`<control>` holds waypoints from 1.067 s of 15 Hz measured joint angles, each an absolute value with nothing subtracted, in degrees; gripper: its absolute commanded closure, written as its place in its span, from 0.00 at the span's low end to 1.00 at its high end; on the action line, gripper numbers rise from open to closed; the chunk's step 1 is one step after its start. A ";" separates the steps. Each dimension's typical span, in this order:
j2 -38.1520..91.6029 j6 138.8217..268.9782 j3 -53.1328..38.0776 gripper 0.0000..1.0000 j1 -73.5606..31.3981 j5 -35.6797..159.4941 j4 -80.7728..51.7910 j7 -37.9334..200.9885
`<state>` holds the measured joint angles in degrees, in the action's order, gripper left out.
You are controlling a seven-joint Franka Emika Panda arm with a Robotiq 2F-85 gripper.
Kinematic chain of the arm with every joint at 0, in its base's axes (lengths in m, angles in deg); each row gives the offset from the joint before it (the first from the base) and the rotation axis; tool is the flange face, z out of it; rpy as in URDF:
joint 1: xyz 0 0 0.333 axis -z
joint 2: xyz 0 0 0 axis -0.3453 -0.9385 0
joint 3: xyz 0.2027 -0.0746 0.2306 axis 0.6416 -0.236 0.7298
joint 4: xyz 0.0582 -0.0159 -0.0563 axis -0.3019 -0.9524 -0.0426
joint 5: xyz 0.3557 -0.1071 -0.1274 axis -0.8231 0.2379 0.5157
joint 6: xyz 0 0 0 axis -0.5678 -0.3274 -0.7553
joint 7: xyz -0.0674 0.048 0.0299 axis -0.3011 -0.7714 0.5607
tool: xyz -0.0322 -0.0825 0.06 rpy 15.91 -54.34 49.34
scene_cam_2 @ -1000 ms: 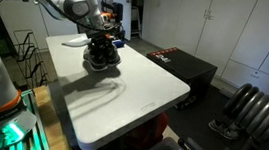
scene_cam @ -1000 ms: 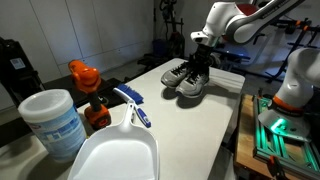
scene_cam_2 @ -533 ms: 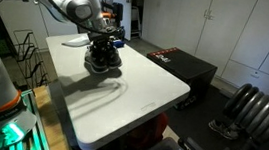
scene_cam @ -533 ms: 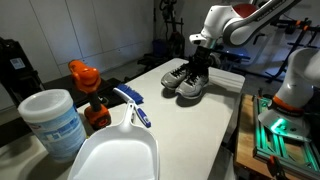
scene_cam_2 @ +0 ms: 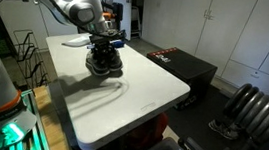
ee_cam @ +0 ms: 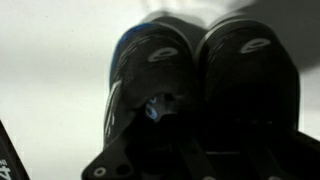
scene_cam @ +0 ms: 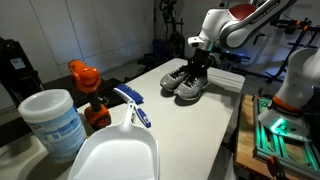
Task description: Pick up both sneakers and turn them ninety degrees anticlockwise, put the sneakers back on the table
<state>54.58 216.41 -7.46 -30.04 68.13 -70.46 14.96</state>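
The pair of dark grey and black sneakers (scene_cam: 186, 82) stands side by side at the far end of the long white table (scene_cam: 200, 125); they also show in an exterior view (scene_cam_2: 104, 62). My gripper (scene_cam: 197, 62) comes down from above into the shoes' openings and seems shut on their inner sides; it also shows in an exterior view (scene_cam_2: 104, 48). In the wrist view the sneakers (ee_cam: 200, 70) fill the frame with heels pointing up. The gripper fingers (ee_cam: 190, 150) are dark shapes at the bottom, hard to make out.
A white tub (scene_cam: 52, 120), an orange object (scene_cam: 84, 75), a white dustpan (scene_cam: 115, 150) and a blue-white brush (scene_cam: 133, 105) crowd the near end. A green-lit machine frame (scene_cam: 275, 125) stands beside the table. A black box (scene_cam_2: 181, 65) sits past the table edge.
The arm has turned and shifted slightly over the sneakers. The shoes have shifted slightly with it in one exterior view.
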 measured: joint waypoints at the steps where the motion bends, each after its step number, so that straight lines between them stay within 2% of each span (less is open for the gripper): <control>1: 54.33 216.54 -7.40 0.40 -29.92 67.98 -70.40 14.97; 6: 54.53 216.59 -7.30 0.02 -29.66 66.10 -68.96 14.84; 11: 58.33 213.97 -6.65 0.00 -28.53 66.93 -67.44 17.66; 16: 65.68 192.73 -2.51 0.00 -25.97 70.03 -60.87 34.08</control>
